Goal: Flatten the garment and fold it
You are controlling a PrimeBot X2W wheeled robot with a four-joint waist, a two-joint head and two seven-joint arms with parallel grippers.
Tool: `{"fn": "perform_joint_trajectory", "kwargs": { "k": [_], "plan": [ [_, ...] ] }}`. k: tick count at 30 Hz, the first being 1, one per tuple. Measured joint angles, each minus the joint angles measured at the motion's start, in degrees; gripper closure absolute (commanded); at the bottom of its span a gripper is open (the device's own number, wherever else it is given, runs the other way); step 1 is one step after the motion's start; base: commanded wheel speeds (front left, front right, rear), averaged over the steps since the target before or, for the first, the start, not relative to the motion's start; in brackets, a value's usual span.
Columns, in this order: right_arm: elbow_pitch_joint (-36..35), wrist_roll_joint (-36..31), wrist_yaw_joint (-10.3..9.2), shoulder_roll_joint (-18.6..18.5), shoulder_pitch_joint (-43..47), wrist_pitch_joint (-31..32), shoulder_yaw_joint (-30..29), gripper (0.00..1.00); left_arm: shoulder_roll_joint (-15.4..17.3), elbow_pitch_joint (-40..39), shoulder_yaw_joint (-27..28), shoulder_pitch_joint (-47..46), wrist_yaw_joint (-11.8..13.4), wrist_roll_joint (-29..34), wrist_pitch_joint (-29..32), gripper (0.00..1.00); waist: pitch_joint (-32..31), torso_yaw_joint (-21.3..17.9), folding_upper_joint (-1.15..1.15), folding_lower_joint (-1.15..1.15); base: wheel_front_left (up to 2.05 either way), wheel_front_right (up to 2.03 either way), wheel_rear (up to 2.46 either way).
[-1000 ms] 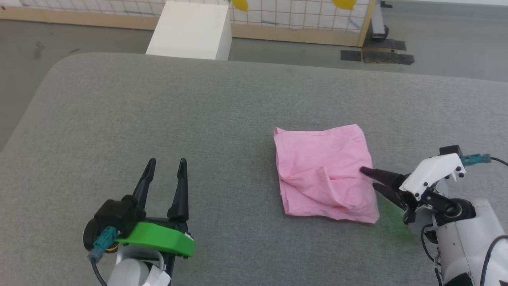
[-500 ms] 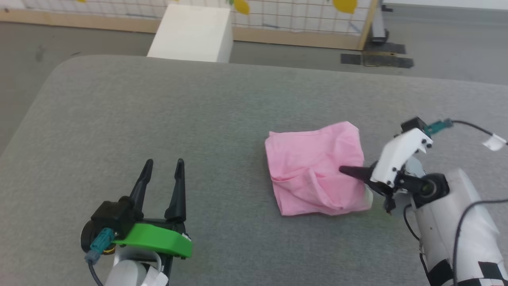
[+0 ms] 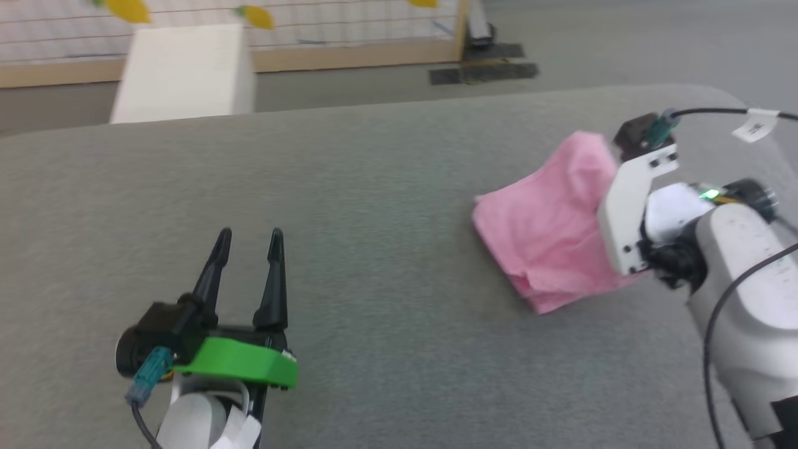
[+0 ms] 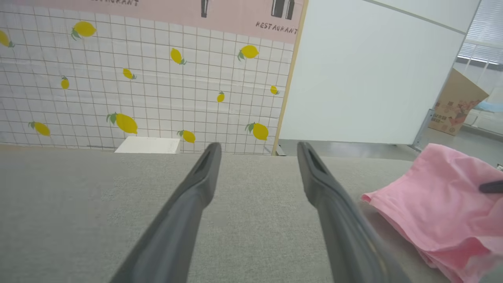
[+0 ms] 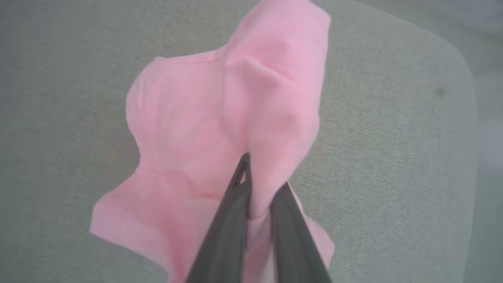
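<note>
The right claw [image 5: 264, 173] is narrowed onto a fold of the garment [image 3: 548, 243], with pink cloth pinched between its two dark fingers. From that pinch the cloth runs away from the claw along the line of the fingers. One ridge stands raised off the desk [image 3: 374, 218], while the lower layers hang bunched above the grey surface. The bundle hangs toward the desk's right side, near a rounded corner, so there seems little room to spread it that way and the open surface lies to the left.

The left claw [image 3: 249, 236] stands wide and empty at the lower left, fingers pointing up the desk, well apart from the garment, which lies to its right. The right arm is plainly the nearer one. To flatten the cloth, I judge the left claw would need to cross the bare stretch between and take a free edge. Nothing stands in that path. A white box [image 3: 184, 72] and a lemon-tiled wall [image 4: 118, 78] lie beyond the desk.
</note>
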Motion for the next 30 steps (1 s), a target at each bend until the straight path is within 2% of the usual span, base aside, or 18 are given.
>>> {"fn": "perform_joint_trajectory", "kwargs": {
  "k": [5,12,18,24,25,26,27,30],
  "plan": [
    [0.86,-5.17,0.00,-2.77,-0.59,-3.00,-3.42,1.00,0.62,-0.86,-1.45,-2.62,-0.01,0.74,-0.01,0.00,2.19,-4.81,0.00,0.00,0.00,0.00,0.00],
    [5.77,-14.73,0.01,-4.42,-3.53,-12.11,-12.95,1.00,3.50,-2.33,-3.13,-6.58,-0.01,2.11,0.00,0.00,8.00,-8.91,0.00,0.00,0.00,0.00,0.00],
    [9.67,-24.13,0.01,-5.16,-6.80,-20.42,-18.73,1.00,6.21,-3.48,-3.96,-9.06,-0.01,2.63,0.12,0.00,13.70,-10.39,0.00,0.01,0.00,0.00,0.00],
    [13.70,-29.77,0.01,-3.75,-8.56,-25.85,-25.15,1.00,6.99,-3.93,-4.10,-9.40,-0.01,2.59,0.55,0.00,17.38,-10.55,0.00,0.01,0.00,0.00,0.00],
    [14.21,-30.67,0.01,-3.35,-8.57,-26.81,-26.26,0.73,6.99,-3.85,-4.12,-9.40,0.00,2.55,0.56,0.00,17.53,-10.36,0.00,0.01,0.00,0.00,0.00],
    [14.81,-31.49,0.01,-3.11,-8.59,-27.51,-27.20,0.51,6.99,-3.76,-4.13,-9.36,0.00,2.43,0.56,0.00,17.53,-10.17,0.00,0.01,0.00,0.00,0.00],
    [15.35,-32.08,0.01,-2.79,-8.59,-27.72,-28.11,0.00,6.98,-3.56,-4.10,-9.33,0.02,2.32,0.56,0.00,17.40,-10.08,0.00,0.01,0.00,0.00,0.00],
    [16.70,-33.20,0.02,-2.05,-8.54,-29.45,-31.37,0.00,6.49,-2.56,-4.00,-9.05,0.08,1.94,0.48,0.00,16.26,-9.75,0.00,0.01,0.00,0.00,0.00]
  ]
}}
